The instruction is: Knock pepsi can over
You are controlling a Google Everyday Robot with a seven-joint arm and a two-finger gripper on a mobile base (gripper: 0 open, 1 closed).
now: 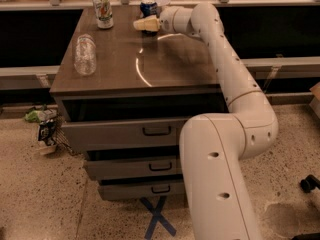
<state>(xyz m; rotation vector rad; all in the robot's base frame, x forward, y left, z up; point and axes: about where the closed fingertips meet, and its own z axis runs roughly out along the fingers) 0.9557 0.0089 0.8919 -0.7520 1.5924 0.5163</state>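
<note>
The pepsi can [148,7] is a small dark blue can with a silver top. It stands upright at the far edge of the brown table top [165,64]. My gripper [140,24] reaches across the table from the right and sits just in front of the can, low and slightly to its left, very close to it. I cannot tell whether it touches the can.
A white-and-green can [103,10] stands at the far left of the table. A clear plastic bottle [85,54] lies on the left side. The drawer unit [150,131] below has several drawers. Litter [42,126] lies on the floor at the left.
</note>
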